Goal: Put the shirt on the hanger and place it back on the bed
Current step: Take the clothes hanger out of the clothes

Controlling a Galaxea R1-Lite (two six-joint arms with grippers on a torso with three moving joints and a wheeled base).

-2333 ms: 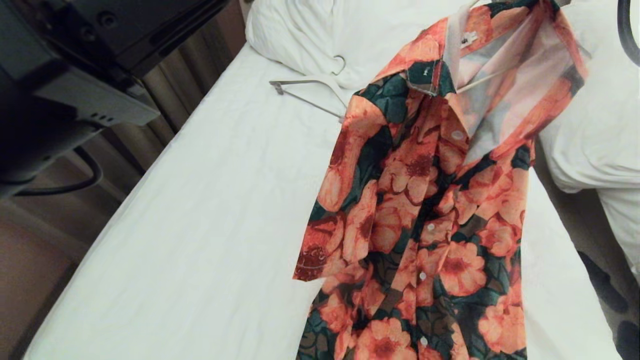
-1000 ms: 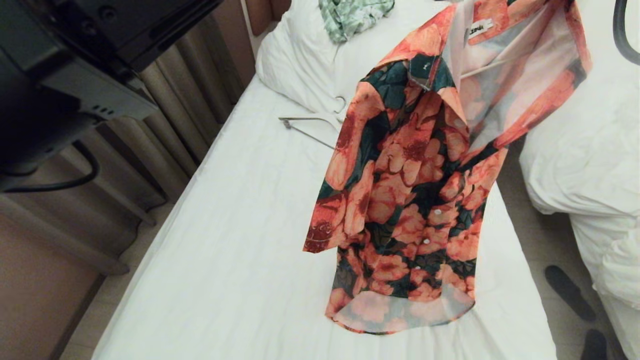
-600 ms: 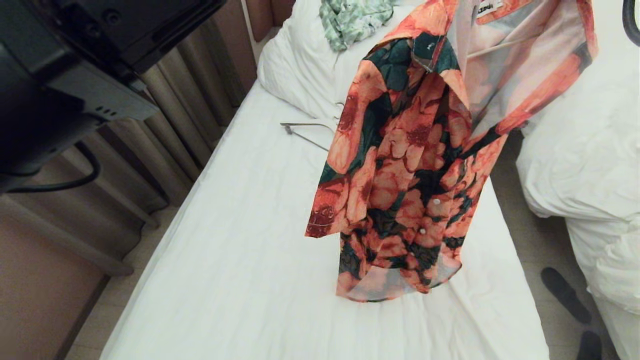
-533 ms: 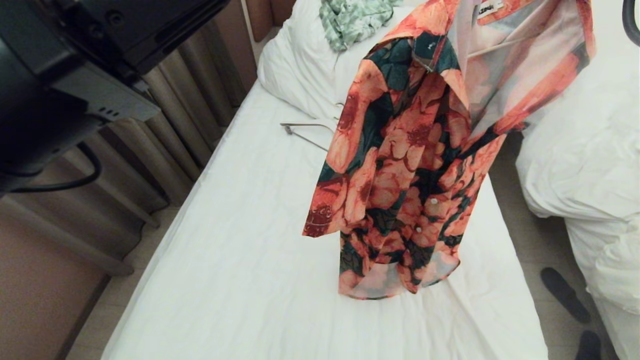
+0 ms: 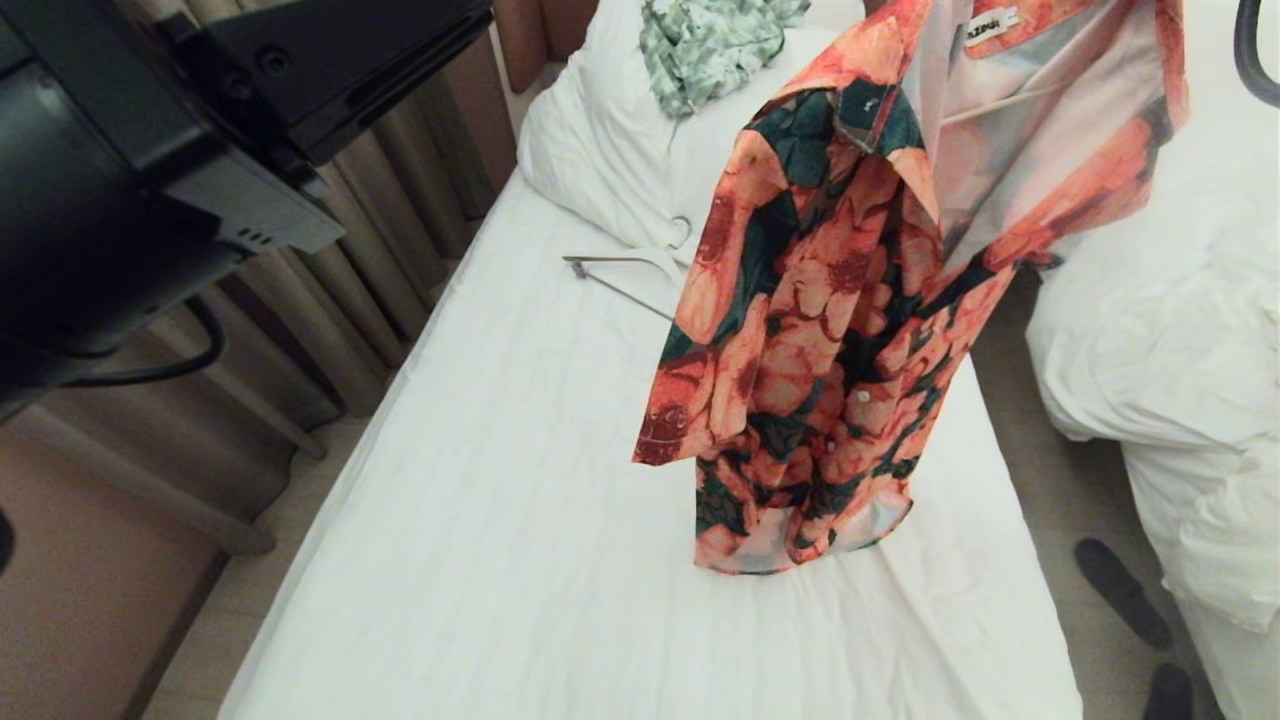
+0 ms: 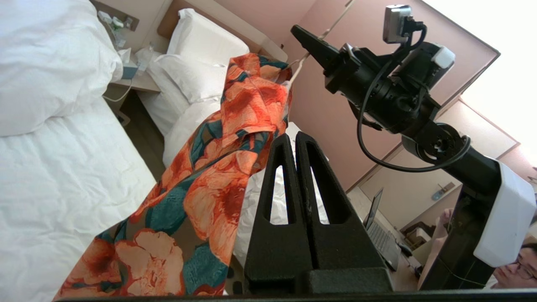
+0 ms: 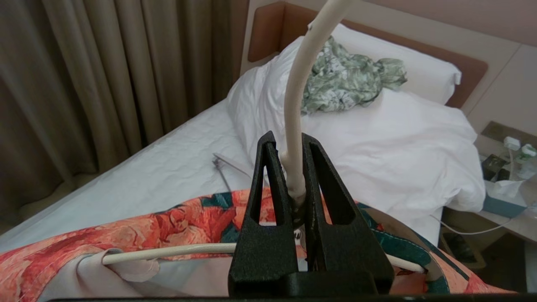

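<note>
The orange-flowered shirt hangs over the white-sheeted bed, open at the collar, with its pale inside and neck label showing. Its hem is bunched low at the sheet; I cannot tell if it touches. The cream wire hanger runs inside the collar. My right gripper is shut on the hanger at its neck, above the shirt. Off to the side of the shirt, my left gripper is shut with nothing in it.
A grey-white hanger lies on the sheet near the pillow, which bears a pale green garment. Curtains line the left, and a duvet bed and slippers the right. A person sits behind the robot.
The whole head view has shifted as the camera rose. The shirt has been lifted with the hanger, so much less of its lower part lies on the sheet. Both grippers stay shut.
</note>
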